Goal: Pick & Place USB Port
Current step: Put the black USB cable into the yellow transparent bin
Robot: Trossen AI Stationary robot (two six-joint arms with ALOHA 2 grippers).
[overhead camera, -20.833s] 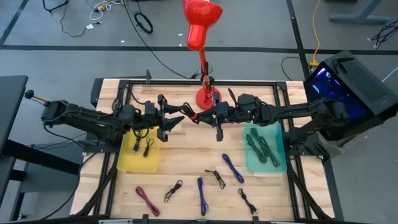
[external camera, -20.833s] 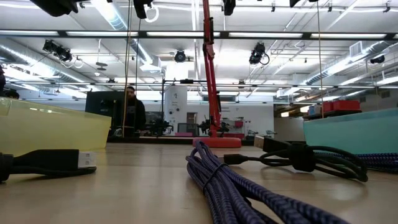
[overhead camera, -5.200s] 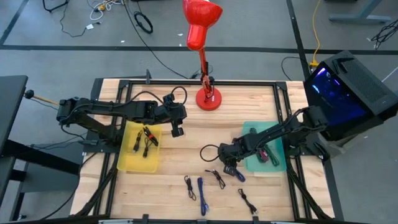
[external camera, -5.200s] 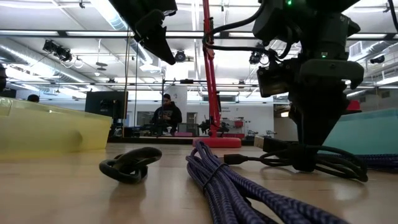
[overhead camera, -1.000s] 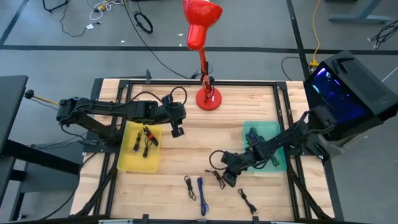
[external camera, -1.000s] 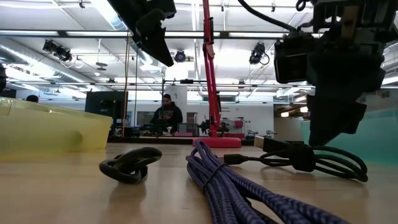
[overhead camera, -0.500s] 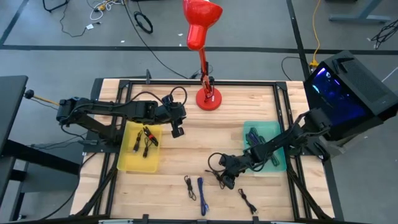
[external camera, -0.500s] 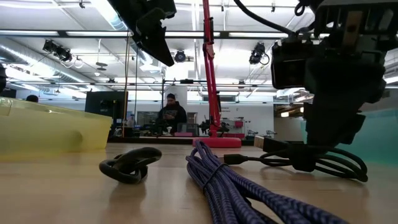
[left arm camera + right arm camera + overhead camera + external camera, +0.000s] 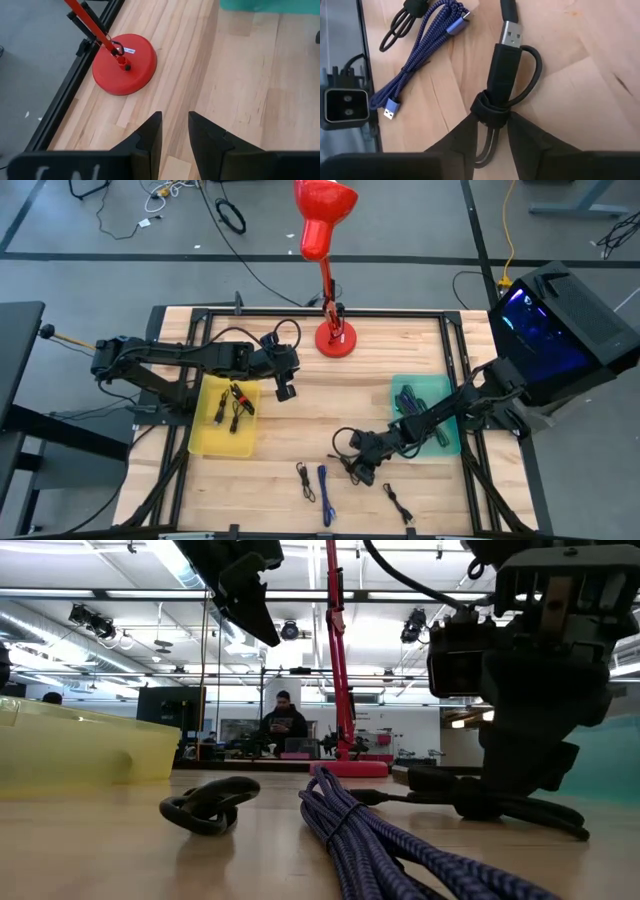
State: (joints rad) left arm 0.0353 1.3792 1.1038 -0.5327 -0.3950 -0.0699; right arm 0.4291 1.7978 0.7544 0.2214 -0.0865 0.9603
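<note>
Black USB cable [image 9: 501, 85]: bundled, on the wooden surface [image 9: 300, 425] near its front middle; right wrist view alone shows the silver plug and the fingers [image 9: 465, 137] narrow astride the strap, not visibly clamped. Right gripper [image 9: 362, 465]: low over that cable, shifted slightly leftward since half a second ago. Left gripper [image 9: 284, 385]: raised beside the yellow tray [image 9: 205, 442], unmoved, fingers [image 9: 152, 137] narrow and empty; its wrist view shows the red lamp base [image 9: 125, 62]. Blue braided cable [image 9: 323, 492]: just left of the black one
</note>
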